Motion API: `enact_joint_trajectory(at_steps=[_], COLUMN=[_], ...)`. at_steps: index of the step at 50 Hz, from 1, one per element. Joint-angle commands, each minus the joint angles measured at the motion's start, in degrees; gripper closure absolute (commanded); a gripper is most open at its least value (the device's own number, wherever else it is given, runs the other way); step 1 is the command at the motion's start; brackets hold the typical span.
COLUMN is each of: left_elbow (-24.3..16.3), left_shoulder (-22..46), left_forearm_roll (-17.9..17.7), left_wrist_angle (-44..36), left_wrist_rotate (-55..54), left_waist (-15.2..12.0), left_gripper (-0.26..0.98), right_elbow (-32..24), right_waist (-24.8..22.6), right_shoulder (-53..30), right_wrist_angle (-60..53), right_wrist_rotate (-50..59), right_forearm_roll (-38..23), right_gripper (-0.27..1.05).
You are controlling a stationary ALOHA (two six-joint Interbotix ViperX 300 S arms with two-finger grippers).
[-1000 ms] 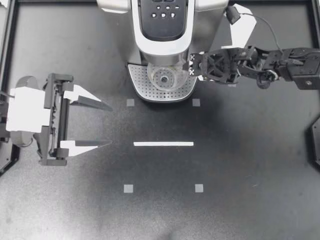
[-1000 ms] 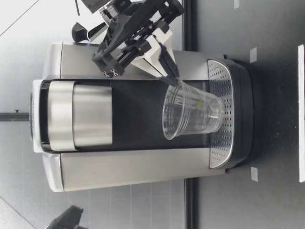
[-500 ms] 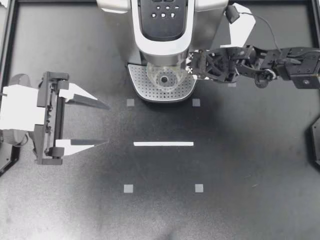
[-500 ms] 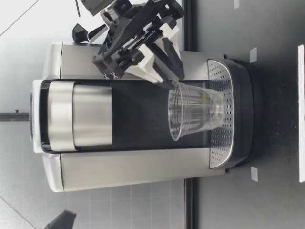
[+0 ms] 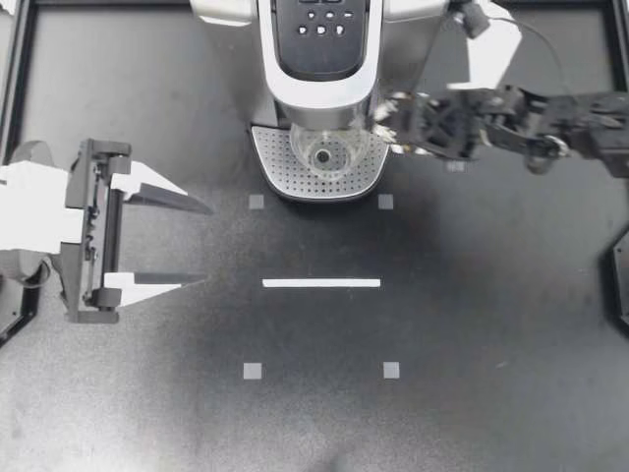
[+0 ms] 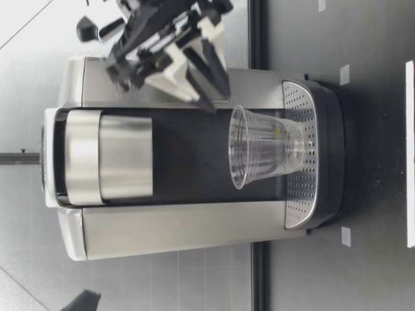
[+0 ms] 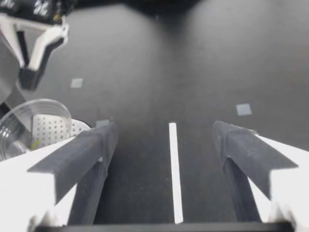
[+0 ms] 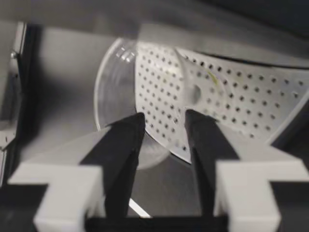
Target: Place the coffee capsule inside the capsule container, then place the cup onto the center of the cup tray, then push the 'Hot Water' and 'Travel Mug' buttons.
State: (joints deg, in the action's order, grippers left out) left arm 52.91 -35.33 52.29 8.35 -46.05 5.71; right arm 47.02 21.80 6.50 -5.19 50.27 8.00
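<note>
My left gripper [image 5: 201, 244] hangs wide open on its own side; my right gripper [image 5: 385, 124] reaches inward, fingers slightly parted.

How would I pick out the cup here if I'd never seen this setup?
Find the big silver and black coffee machine, the largest thing in sight. At its foot lies a perforated tray, and the cup stands upright on it. It is the only see-through thing there: clear plastic, mouth wider than base.
</note>
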Motion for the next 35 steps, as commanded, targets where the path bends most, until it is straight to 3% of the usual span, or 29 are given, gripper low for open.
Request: enact_joint_trajectory(at_steps=[1,12,22,35], left_elbow=[-0.70,-0.53,-0.62,-0.53], left_shoulder=[-0.62,-0.62,-0.18,0.70], left_forearm_roll=[-0.09,-1.41,-2.64,-2.72], left_wrist_angle=[-0.35,-0.35,-0.53,-2.81], left_wrist_rotate=[-0.09,-0.44,-2.29,-6.15], left_waist=[-0.18,-0.18,-0.18,-1.85], left_gripper=[-0.02,-0.01,-0.01,0.04], right_elbow=[0.97,6.59,10.20,14.06], right_waist=[-0.09,-0.18,-2.46,-10.99], right_shoulder=[3.08,9.32,16.61,22.24], right_wrist_angle=[-1.41,-2.64,-3.16,-6.94], right_wrist_rotate=[-0.09,-2.11,-6.94,-13.80], right_forearm_roll=[-0.09,-3.78,-16.79,-31.11], right_gripper=[0.31,0.31,0.31,0.31])
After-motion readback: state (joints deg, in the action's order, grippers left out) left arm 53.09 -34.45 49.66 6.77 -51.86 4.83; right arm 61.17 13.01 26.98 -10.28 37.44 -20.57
